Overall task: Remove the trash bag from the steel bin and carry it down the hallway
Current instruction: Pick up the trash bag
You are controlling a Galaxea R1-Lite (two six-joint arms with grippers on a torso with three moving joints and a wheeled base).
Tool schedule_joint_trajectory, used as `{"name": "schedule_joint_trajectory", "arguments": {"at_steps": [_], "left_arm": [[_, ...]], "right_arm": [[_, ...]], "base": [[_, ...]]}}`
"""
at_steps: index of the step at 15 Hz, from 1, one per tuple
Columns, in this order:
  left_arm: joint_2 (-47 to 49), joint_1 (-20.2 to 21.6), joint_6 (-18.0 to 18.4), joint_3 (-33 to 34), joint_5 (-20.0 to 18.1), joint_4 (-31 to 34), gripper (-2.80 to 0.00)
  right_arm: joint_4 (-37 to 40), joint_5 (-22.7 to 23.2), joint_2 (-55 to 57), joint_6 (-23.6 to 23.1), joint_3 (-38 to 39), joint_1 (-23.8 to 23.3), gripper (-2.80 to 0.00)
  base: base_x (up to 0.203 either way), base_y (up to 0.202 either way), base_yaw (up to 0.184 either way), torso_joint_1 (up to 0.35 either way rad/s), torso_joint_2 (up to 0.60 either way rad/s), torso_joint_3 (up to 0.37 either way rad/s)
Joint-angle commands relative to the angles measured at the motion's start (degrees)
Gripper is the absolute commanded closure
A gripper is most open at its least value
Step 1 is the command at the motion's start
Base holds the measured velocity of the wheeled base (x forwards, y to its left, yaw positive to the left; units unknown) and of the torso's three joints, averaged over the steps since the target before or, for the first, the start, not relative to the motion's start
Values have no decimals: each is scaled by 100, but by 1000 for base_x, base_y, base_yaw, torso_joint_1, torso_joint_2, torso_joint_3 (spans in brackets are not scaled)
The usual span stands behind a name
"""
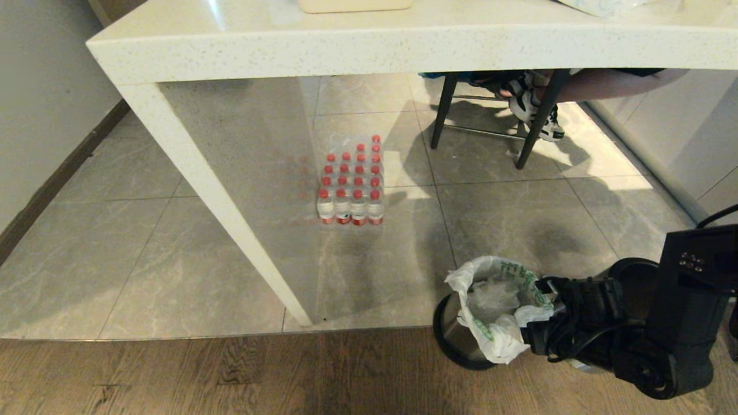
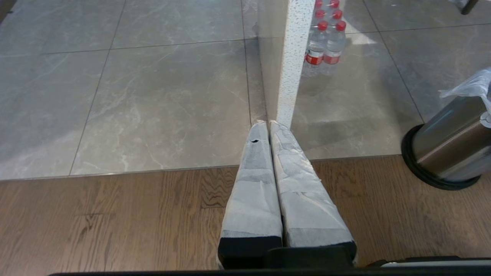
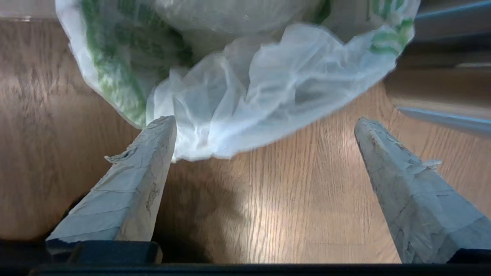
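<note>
From my head view, the steel bin (image 1: pixel 455 340) stands across the seam between the tile and the wood floor (image 1: pixel 173 374), near the white table's leg (image 1: pixel 219 207), with the trash bag (image 1: pixel 499 305) draped over its rim. My right gripper (image 1: pixel 533 311) is at the bag.

In my left wrist view, my left gripper (image 2: pixel 268 124) is closed, empty, above the wood.

In my right wrist view, the fingers (image 3: pixel 153 153) are spread wide, one tip touching the bag's hanging edge.
</note>
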Motion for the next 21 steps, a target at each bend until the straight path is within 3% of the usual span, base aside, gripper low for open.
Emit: {"name": "schedule_joint_trajectory", "arguments": {"at_steps": [1, 13, 21], "left_arm": [[0, 0, 4, 0, 1, 1, 0], [0, 0, 4, 0, 1, 1, 0], [0, 0, -5, 0, 1, 1, 0]], "right_arm": [[-164, -1, 207, 3, -10, 6, -280], [-1155, -3, 1050, 564, -518, 306, -280], [-1241, -21, 1228, 652, -505, 349, -280]], "base": [[0, 0, 0, 0, 0, 0], [0, 0, 0, 0, 0, 0], [0, 0, 0, 0, 0, 0]]}}
